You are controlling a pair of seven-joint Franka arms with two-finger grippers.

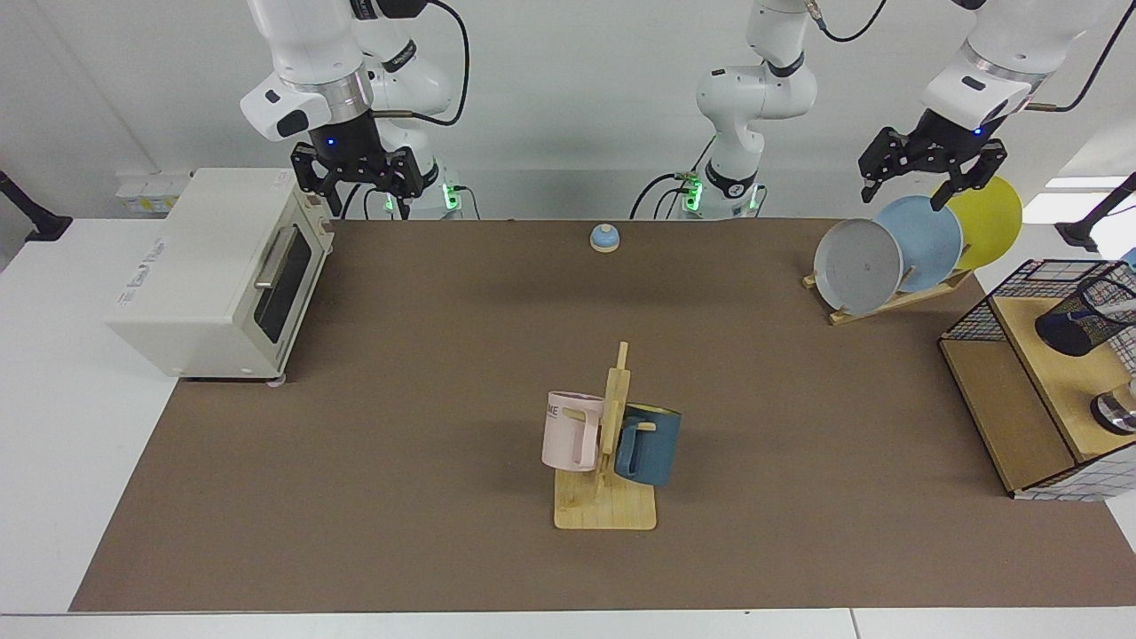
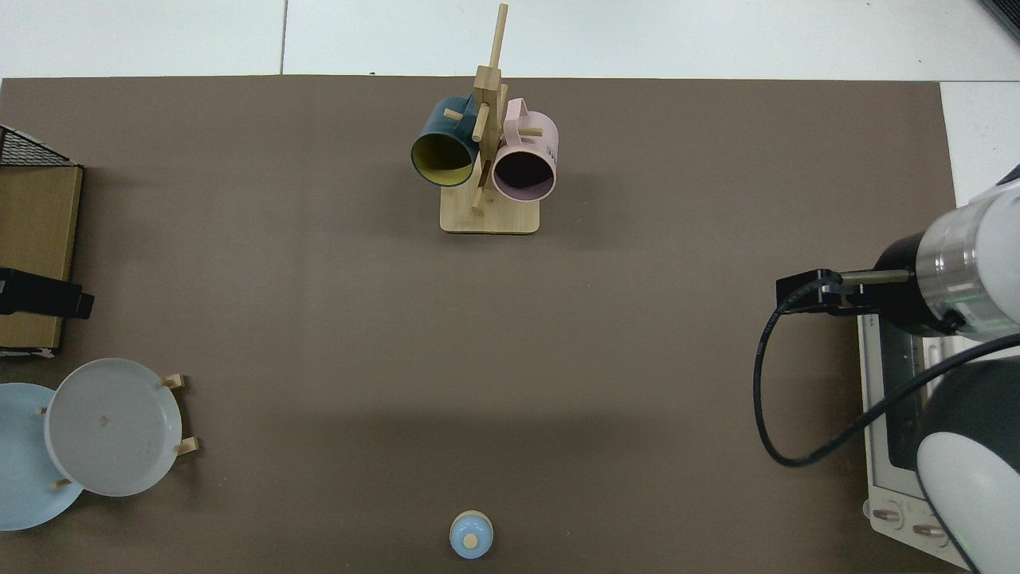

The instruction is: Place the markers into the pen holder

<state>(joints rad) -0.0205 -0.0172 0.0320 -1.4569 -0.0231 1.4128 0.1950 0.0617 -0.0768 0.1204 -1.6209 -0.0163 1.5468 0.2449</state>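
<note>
Facing view first: the left gripper (image 1: pixel 923 177) hangs in the air above the plate rack (image 1: pixel 887 297), just over the blue plate (image 1: pixel 923 244) and the yellow plate (image 1: pixel 985 222), its two fingers spread apart with nothing between them. The right gripper (image 1: pixel 358 185) hovers over the back corner of the white toaster oven (image 1: pixel 213 275), fingers likewise apart and empty. The pen holder (image 1: pixel 1078 319), a black mesh cup, stands upright on the wooden shelf (image 1: pixel 1047 373) inside the large wire basket (image 1: pixel 985 306) at the table's edge, well apart from both grippers; a pale, slim tip that may be one of the markers (image 1: pixel 1120 306) shows at its mouth, cut off by the edge of the view, so whether it is a marker cannot be told for sure. A shiny round container (image 1: pixel 1116 413) stands on the same shelf nearer the camera. In the middle of the brown table mat (image 1: pixel 399 399) a wooden mug tree (image 1: pixel 608 461) carries a pink mug (image 1: pixel 568 430) and a dark blue mug (image 1: pixel 652 444), and a small blue bell (image 1: pixel 604 237) rests near the far edge. From the top view the right arm (image 2: pixel 956 279) reaches over the toaster oven, while the grey plate (image 2: pixel 111 426) leans at the front of the rack.
</note>
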